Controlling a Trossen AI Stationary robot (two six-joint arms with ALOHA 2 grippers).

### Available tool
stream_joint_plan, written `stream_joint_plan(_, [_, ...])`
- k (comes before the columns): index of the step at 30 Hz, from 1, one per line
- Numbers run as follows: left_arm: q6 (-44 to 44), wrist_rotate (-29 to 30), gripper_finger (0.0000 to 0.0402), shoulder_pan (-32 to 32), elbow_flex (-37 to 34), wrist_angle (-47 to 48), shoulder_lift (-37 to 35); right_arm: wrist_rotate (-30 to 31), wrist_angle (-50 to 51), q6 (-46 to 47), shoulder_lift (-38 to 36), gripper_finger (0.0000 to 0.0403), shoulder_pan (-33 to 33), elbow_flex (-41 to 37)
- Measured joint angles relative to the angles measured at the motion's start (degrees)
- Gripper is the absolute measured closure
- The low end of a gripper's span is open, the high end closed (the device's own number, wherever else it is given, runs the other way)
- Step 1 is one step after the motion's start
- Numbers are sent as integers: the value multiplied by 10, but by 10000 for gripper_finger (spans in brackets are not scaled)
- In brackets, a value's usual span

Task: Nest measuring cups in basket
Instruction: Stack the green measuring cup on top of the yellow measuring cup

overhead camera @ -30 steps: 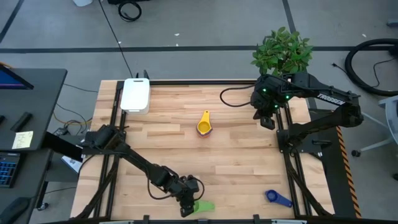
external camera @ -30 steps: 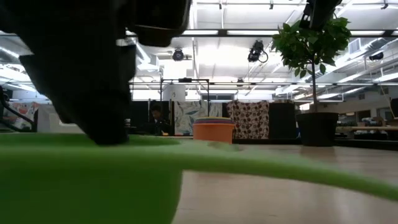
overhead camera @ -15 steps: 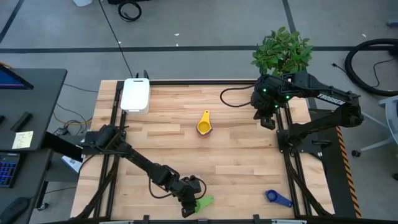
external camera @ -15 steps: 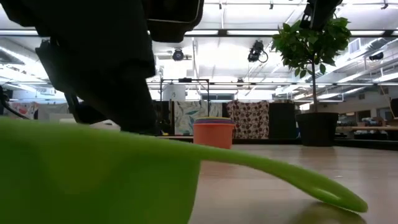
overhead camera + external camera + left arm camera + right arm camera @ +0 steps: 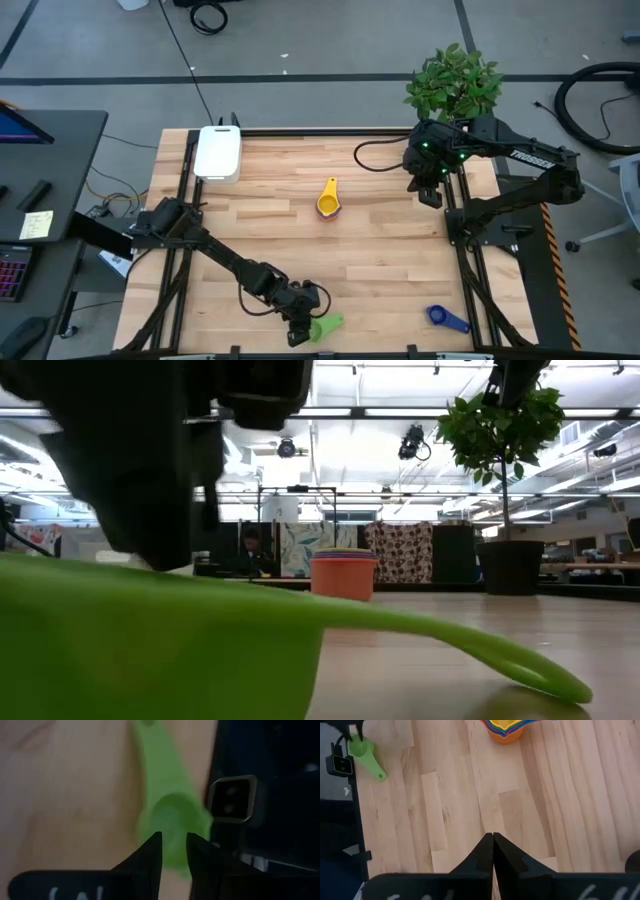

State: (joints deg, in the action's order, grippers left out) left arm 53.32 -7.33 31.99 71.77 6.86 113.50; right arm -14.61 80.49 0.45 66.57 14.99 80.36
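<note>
On pale wooden table (image 5: 380, 270), green cup (image 5: 325, 325).

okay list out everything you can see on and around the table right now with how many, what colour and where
green cup: one, green, near table edge, at the left gripper.
cup stack: one nested stack, orange outermost, yellow handle, table middle.
blue cup: one, dark blue, near right corner.
basket: one, white, far left corner.
plant: one, green, dark pot, beyond far right corner.
table: one, light wood.
person: one, far off in the room behind, low view.
left gripper: fingers closing on the green cup's bowl rim.
right gripper: shut, empty, above far right of table.
</note>
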Motion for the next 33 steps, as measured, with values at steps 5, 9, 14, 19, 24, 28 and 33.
stream_joint_plan(5, [0,8,339,-7,0,52,-19,0,-4,0,0,390,0,0])
stream_joint_plan(9, [0,7,362,-7,0,46,-19,0,-3,0,0,390,0,0])
stream_joint_plan(14, [-1,6,382,-7,0,50,-19,0,-3,0,0,390,0,0])
stream_joint_plan(19, [3,6,396,-7,0,56,-19,0,-3,0,0,390,0,0])
stream_joint_plan(24, [-9,-9,390,-13,0,55,-19,0,-5,0,0,390,0,0])
stream_joint_plan(28, [-33,-5,372,-20,0,55,-19,0,-11,0,0,390,0,0])
stream_joint_plan(33, [-13,-26,337,-26,0,58,-19,0,-12,0,0,390,0,0])
